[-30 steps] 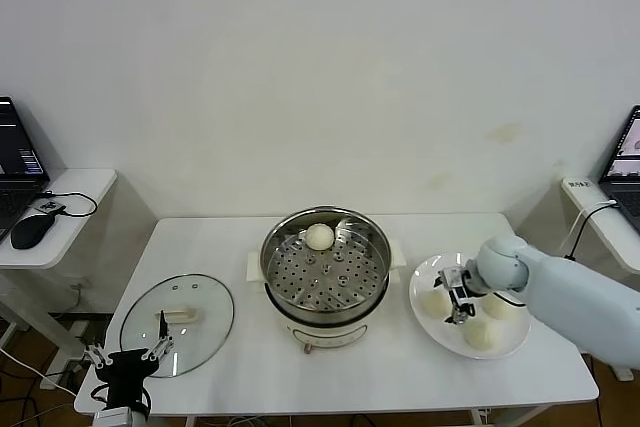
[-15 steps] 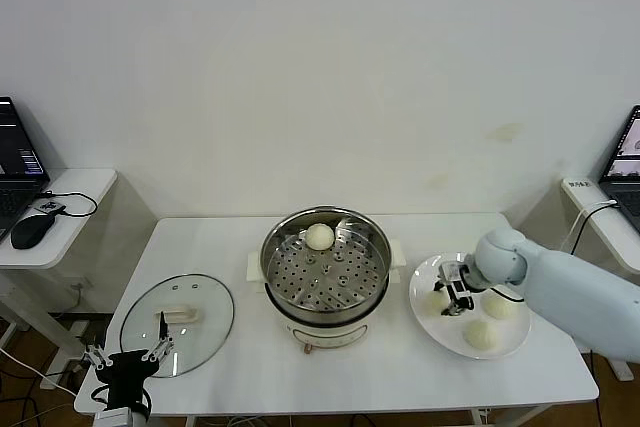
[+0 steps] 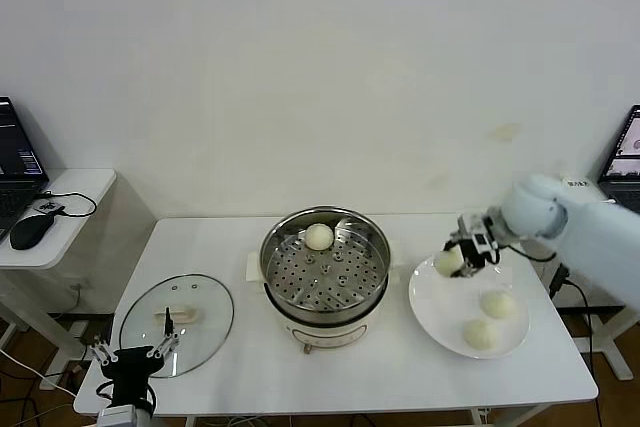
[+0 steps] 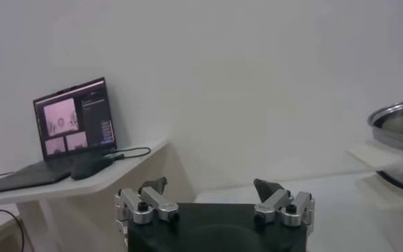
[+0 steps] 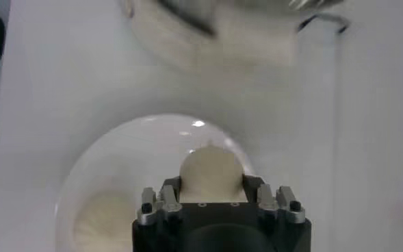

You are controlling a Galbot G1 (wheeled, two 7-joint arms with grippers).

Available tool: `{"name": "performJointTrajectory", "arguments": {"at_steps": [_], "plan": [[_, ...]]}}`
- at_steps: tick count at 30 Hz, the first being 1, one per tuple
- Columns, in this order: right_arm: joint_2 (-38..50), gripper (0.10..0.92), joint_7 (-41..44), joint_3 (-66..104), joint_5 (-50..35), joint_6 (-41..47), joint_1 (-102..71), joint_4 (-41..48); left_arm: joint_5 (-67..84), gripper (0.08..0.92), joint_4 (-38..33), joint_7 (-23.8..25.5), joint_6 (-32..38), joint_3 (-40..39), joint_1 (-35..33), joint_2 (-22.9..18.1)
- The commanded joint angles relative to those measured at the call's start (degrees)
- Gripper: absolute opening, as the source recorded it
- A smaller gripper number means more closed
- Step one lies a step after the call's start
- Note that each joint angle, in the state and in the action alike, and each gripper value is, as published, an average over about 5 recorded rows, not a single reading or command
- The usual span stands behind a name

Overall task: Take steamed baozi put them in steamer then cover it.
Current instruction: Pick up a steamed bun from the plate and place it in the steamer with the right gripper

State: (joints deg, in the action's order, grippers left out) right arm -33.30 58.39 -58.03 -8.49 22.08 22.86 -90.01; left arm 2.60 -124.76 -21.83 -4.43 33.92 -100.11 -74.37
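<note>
My right gripper is shut on one cream-white steamed baozi and holds it lifted above the left part of the white plate; in the right wrist view the bun fills the space between the jaws. Two more baozi lie on the plate. One baozi rests on the perforated tray at the back of the shiny steel steamer in the table's middle. My left gripper hangs open off the table's front left corner, holding nothing.
The glass lid with a white handle lies flat on the table's left part. Side desks with laptops stand at far left and far right. The white table has its front edge close to me.
The right gripper closed on a baozi on the plate, then rose and drew back to the right with it. Two buns stay on the plate. The left arm barely moved.
</note>
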Motion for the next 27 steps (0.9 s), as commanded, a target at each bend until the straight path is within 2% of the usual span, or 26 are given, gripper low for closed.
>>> {"name": "performJointTrajectory", "arguments": {"at_steps": [1, 7, 12, 19, 27], "plan": [[-12.4, 0.588, -4.8, -7.2, -14.4, 7.4, 16.2, -2.6, -0.1, 0.823, 0.1, -0.1, 0.1, 0.2, 0.1, 0.4], [-26.5, 0.594, -9.1, -7.7, -20.9, 11.7, 13.3, 2.8, -0.1, 0.823, 0.2, -0.1, 0.2, 1.1, 0.2, 0.8], [-35.5, 0.594, -11.5, -8.9, -21.8, 13.4, 9.0, 8.7, -0.1, 0.823, -0.2, -0.2, 0.2, 1.4, -0.1, 0.4], [-41.4, 0.594, -13.9, -10.5, -20.4, 14.4, 3.7, 14.0, 0.0, 0.823, 0.0, -0.2, 0.3, 1.4, 0.4, 0.2], [-43.3, 0.594, -14.6, -11.0, -18.8, 14.9, -0.1, 17.8, 0.2, 0.823, 0.3, -0.3, 0.4, 1.5, 0.5, 0.3]]}}
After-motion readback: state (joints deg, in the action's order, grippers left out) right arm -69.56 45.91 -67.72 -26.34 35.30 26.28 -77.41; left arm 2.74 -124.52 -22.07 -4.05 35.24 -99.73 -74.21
